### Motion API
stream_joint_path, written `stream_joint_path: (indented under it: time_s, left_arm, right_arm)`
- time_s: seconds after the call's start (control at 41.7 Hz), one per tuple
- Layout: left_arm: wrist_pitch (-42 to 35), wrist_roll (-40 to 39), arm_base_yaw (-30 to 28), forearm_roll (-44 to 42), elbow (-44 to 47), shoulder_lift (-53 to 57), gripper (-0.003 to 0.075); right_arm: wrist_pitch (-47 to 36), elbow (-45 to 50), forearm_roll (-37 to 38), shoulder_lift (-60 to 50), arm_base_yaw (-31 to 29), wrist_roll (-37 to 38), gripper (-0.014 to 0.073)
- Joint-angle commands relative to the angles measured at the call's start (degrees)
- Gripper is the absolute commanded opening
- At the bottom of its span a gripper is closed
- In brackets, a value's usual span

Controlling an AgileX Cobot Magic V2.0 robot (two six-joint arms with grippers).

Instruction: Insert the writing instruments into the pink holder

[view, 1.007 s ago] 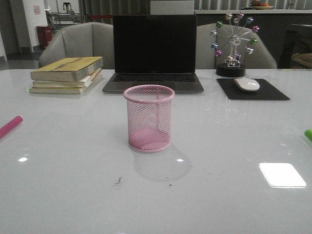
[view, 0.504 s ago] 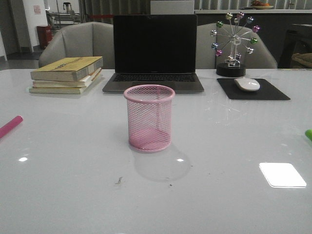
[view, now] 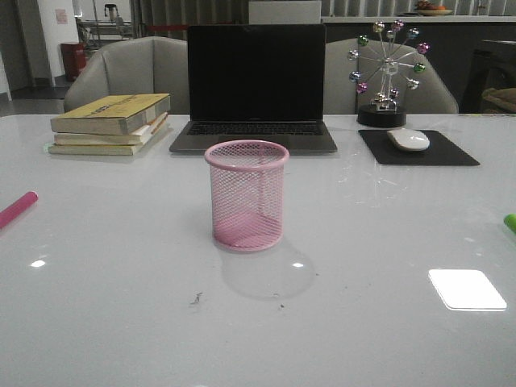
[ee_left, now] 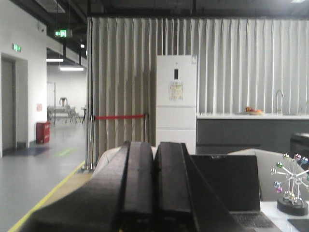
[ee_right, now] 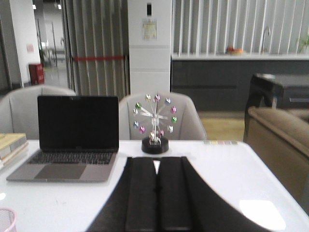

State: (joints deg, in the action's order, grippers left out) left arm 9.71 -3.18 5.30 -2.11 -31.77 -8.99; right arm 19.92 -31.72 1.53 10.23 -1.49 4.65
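Note:
The pink wire-mesh holder stands upright and empty at the middle of the white table; a sliver of its rim shows in the right wrist view. The magenta marker lies at the table's left edge, partly cut off. Only the tip of the lime green marker shows at the right edge. Neither arm appears in the front view. My left gripper is shut with nothing between its black fingers, pointing level over the table. My right gripper is shut too, holding nothing.
Behind the holder sits an open laptop. A stack of books lies at the back left. A mouse on a black pad and a ferris-wheel ornament stand at the back right. Grey chairs stand beyond the table.

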Motion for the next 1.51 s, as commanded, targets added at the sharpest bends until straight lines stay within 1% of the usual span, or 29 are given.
stream_joint_path:
  time_s: [0.0,0.096,0.336,0.408,0.623,0.695,0.767,0.791,0.839,0.863,0.887,0.935,0.959,1.007,1.031,1.247,1.367,1.487]
  left_arm:
    - [4.41,-0.07,-0.22,0.47,-7.31,-6.63,0.0091]
    - [11.25,-0.07,-0.22,0.47,-11.22,-11.64,0.0091]
    - [21.86,-0.07,-0.22,0.47,-11.26,-20.29,0.0091]
    - [22.12,-0.07,-0.22,0.47,-10.42,-22.68,0.0091]
    - [22.62,-0.07,-0.22,0.47,-9.41,-28.98,0.0091]
    - [22.62,-0.07,-0.22,0.47,-9.41,-30.78,0.0102]
    - [22.01,-0.07,-0.22,0.35,-9.41,-32.23,0.0168]
    - [21.69,-0.07,-0.22,0.35,-9.41,-32.55,0.0212]
    - [21.07,-0.07,0.07,0.54,-9.41,-33.19,0.0296]
    - [20.65,-0.07,0.36,0.54,-9.41,-33.47,0.0360]
    - [20.53,-0.07,0.99,0.85,-9.41,-33.84,0.0409]
    - [20.15,-0.07,2.39,1.14,-9.41,-34.42,0.0510]
    - [20.15,-0.07,3.61,1.14,-9.41,-34.53,0.0543]
    - [20.26,-0.07,5.84,1.37,-9.41,-34.84,0.0596]
    - [20.39,-0.07,7.53,1.37,-9.41,-35.35,0.0606]
    - [19.62,0.02,20.23,1.01,-9.41,-35.59,0.0578]
    - [18.36,0.02,25.43,1.01,-9.41,-35.59,0.0553]
    - [17.10,0.02,28.63,1.01,-9.41,-35.59,0.0522]
  right_arm:
    - [0.93,-6.17,-0.05,5.97,-0.36,0.13,0.0057]
    - [6.77,-9.24,-0.05,11.07,-0.36,0.13,0.0057]
    - [17.36,-9.43,-0.05,20.16,-0.36,0.13,0.0057]
    - [19.48,-8.90,-0.10,23.01,-0.36,0.13,0.0057]
    - [21.39,-7.50,-0.10,30.96,-0.36,0.13,0.0060]
    - [21.96,-7.50,-0.10,33.45,-0.36,0.13,0.0091]
    - [21.82,-7.50,-0.10,36.08,-0.36,0.13,0.0202]
    - [21.54,-7.56,-0.10,36.96,-0.36,0.13,0.0262]
    - [20.96,-7.73,-0.10,39.19,-0.36,0.13,0.0353]
    - [20.78,-7.96,-0.10,40.23,-0.36,0.13,0.0408]
    - [20.49,-8.15,-0.10,41.64,-0.36,0.13,0.0444]
    - [20.40,-8.82,-0.10,43.86,-0.48,0.19,0.0504]
    - [20.23,-9.21,-0.10,45.45,-0.66,0.40,0.0519]
    - [19.91,-10.20,-0.15,47.82,-1.16,0.46,0.0530]
    - [19.67,-10.69,-0.15,49.04,-1.47,0.52,0.0528]
    - [18.97,-18.41,-1.53,62.86,-3.24,0.52,0.0527]
    - [19.16,-22.99,-1.97,70.11,-3.24,0.47,0.0519]
    - [19.83,-28.45,-3.00,77.08,-3.24,0.36,0.0518]
